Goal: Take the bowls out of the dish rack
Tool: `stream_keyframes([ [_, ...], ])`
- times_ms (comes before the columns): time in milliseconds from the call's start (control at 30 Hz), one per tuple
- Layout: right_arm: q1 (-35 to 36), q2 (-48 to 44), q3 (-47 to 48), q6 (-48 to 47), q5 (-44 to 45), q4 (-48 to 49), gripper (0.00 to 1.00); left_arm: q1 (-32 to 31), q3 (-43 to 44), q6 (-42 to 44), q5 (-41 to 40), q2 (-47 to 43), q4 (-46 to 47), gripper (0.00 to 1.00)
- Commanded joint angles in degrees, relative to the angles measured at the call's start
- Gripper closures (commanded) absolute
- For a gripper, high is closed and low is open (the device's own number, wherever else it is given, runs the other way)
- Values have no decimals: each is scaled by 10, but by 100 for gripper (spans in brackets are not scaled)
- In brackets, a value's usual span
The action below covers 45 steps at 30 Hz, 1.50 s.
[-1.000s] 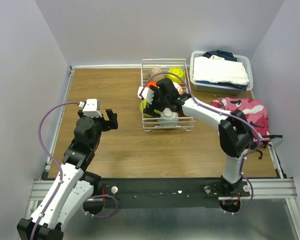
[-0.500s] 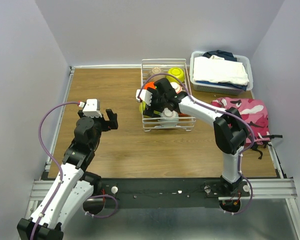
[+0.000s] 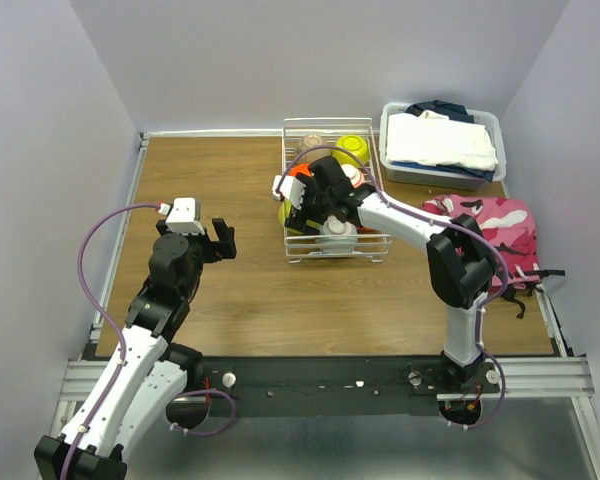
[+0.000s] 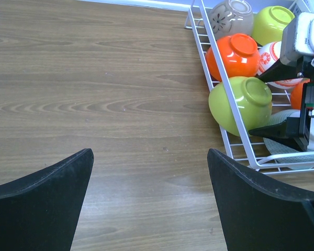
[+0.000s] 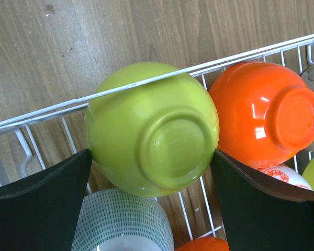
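Black-fingered and spread wide with nothing between its jaws, the left end effector [image 4: 149, 154] hangs over the bare wooden surface [image 4: 94, 94] at about 9 o'clock of the dish rack [image 4: 290, 166], just where it was a second ago.

The change is farther out. The right arm has swung its elbow inward and lowered the right end effector [image 5: 150, 154] slightly at the rack's 9 o'clock side, then settled. It now stands fully spread, one finger on either side of the upturned lime-green bowl [image 5: 152, 128], which leans against the rack's side wire and is not yet gripped. An orange bowl [image 5: 261, 112] presses against it at 3 o'clock in the wrist view, close to one finger.

Every bowl in view sits in the rack, so unloading looks barely started. Closing on this bowl seems next.
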Motion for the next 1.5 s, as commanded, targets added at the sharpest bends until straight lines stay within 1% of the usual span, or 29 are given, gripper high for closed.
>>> stream_keyframes([
  [0, 11, -13, -13, 59, -4, 21, 5, -4, -5, 7, 4, -1, 8, 1],
  [100, 11, -31, -15, 77, -8, 38, 6, -4, -5, 7, 6, 0, 9, 1],
  [167, 10, -35, -19, 91, 7, 56, 7, -4, -5, 7, 6, -1, 8, 1],
  [267, 3, -40, -23, 115, 21, 74, 11, -4, -5, 7, 8, -1, 9, 1],
  [333, -2, -44, -28, 129, 23, 84, 16, -4, -5, 7, 8, 0, 8, 1],
  [400, -10, -49, -38, 152, 19, 97, 17, -4, -4, 7, 12, 4, 8, 1],
  [600, -29, -85, -86, 216, 30, 185, 17, -4, -4, 7, 28, 15, 11, 1],
  [867, -35, -103, -105, 274, 47, 215, 16, -4, 3, 8, 46, 40, 7, 1],
  [967, -36, -120, -113, 302, 53, 223, 13, -4, 6, 10, 58, 47, 9, 1],
  [1000, -35, -126, -121, 316, 64, 225, 10, -4, 6, 13, 65, 48, 10, 1],
  [1067, -35, -146, -129, 331, 80, 225, 8, -4, 8, 15, 68, 56, 17, 1],
  [1100, -35, -155, -140, 345, 101, 226, 7, -4, 10, 21, 70, 61, 16, 1],
  [1167, -37, -185, -151, 361, 125, 223, 5, -4, 32, 28, 74, 82, 3, 1],
  [1200, -39, -193, -158, 379, 153, 222, 2, -4, 44, 34, 77, 92, -5, 1],
  [1300, -46, -228, -176, 402, 186, 204, 1, -4, 103, 40, 81, 141, -50, 1],
  [1333, -47, -236, -182, 404, 195, 198, 0, -5, 136, 41, 87, 156, -62, 1],
  [1367, -49, -250, -185, 404, 202, 185, 0, -7, 152, 40, 89, 184, -84, 1],
  [1467, -51, -265, -196, 400, 243, 172, 0, -12, 190, 41, 96, 230, -105, 1],
])
